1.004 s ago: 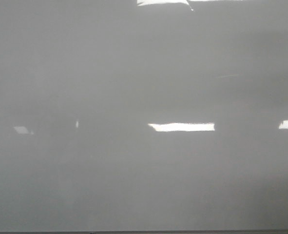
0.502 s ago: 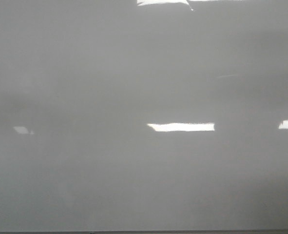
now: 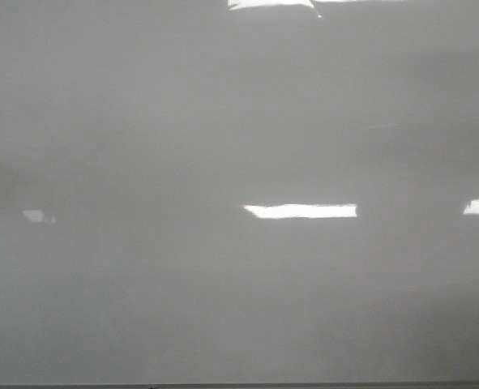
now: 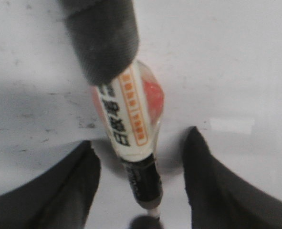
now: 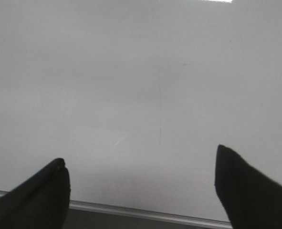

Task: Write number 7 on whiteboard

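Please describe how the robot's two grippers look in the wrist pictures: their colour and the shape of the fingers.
Both grippers have plain black, matte fingers. On the left gripper the fingers are broad and taper to blunt, rounded tips. On the right gripper the fingers look the same, black with blunt, rounded tips. No cables, markings or labels show on them.

A faint shadow has spread over the whiteboard point(image 3: 223, 284) — at its left edge.

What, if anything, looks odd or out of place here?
Nothing is damaged or spilled. The whiteboard is bare in the front view, no 7 drawn. The marker is held between the left gripper's partly closed fingers. The right gripper is open and empty.
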You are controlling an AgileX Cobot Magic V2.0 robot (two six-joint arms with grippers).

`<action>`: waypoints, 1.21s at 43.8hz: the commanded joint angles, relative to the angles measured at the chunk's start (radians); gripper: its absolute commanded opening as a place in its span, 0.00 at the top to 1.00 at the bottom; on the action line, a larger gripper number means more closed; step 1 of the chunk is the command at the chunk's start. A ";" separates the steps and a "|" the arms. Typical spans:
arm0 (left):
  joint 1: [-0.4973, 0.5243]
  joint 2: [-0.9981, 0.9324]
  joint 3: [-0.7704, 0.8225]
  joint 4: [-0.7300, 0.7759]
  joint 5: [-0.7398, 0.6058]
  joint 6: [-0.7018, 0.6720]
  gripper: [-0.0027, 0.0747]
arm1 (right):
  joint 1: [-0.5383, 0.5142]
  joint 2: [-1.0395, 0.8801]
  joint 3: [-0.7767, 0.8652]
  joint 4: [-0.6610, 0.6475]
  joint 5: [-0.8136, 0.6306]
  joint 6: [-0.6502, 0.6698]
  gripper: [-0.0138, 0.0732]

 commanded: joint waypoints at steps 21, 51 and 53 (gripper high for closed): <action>-0.010 -0.121 -0.060 0.017 0.114 -0.005 0.99 | 0.000 0.003 -0.034 0.000 -0.072 -0.007 0.11; -0.492 -0.179 -0.436 -0.210 0.856 0.661 0.99 | -0.002 0.142 -0.178 0.000 0.155 0.035 0.11; -0.526 -0.164 -0.446 -0.228 0.874 0.681 0.99 | -0.002 0.160 -0.189 0.000 0.171 0.029 0.11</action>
